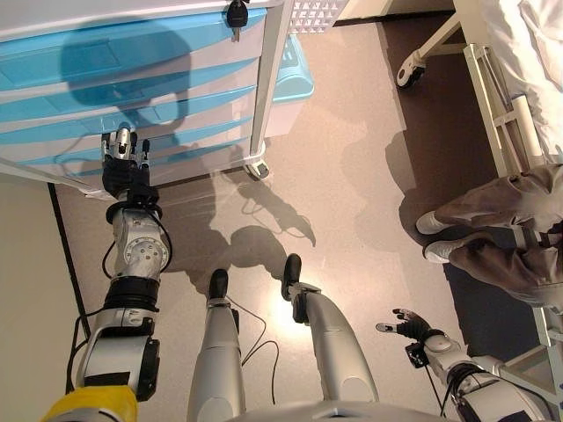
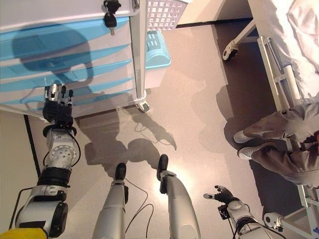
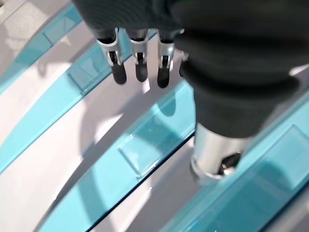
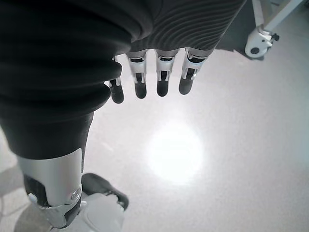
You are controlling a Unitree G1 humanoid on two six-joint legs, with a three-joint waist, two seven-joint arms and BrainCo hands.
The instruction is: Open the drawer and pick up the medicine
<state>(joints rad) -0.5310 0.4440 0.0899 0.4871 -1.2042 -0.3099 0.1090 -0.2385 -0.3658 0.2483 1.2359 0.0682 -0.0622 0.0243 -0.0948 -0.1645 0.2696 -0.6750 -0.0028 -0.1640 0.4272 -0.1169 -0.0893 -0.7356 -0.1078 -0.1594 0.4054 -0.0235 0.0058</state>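
Observation:
A wheeled cabinet (image 1: 264,79) with several light-blue drawers (image 1: 132,61) stands at the upper left; all its drawers are closed. My left hand (image 1: 123,163) is raised in front of the lower drawers, fingers straight and open, holding nothing. In the left wrist view its fingers (image 3: 140,63) hover just off a blue drawer front with a clear label holder (image 3: 149,142). My right hand (image 1: 409,327) hangs low at the lower right, open and empty; its fingers (image 4: 161,77) show above bare floor. No medicine is in view.
A black key (image 1: 236,16) hangs from the lock at the cabinet's top. A blue bin (image 1: 295,75) and white basket (image 1: 312,13) sit right of the cabinet. A bed frame (image 1: 493,97) with a caster (image 1: 409,69) and a seated person's legs (image 1: 501,229) fill the right.

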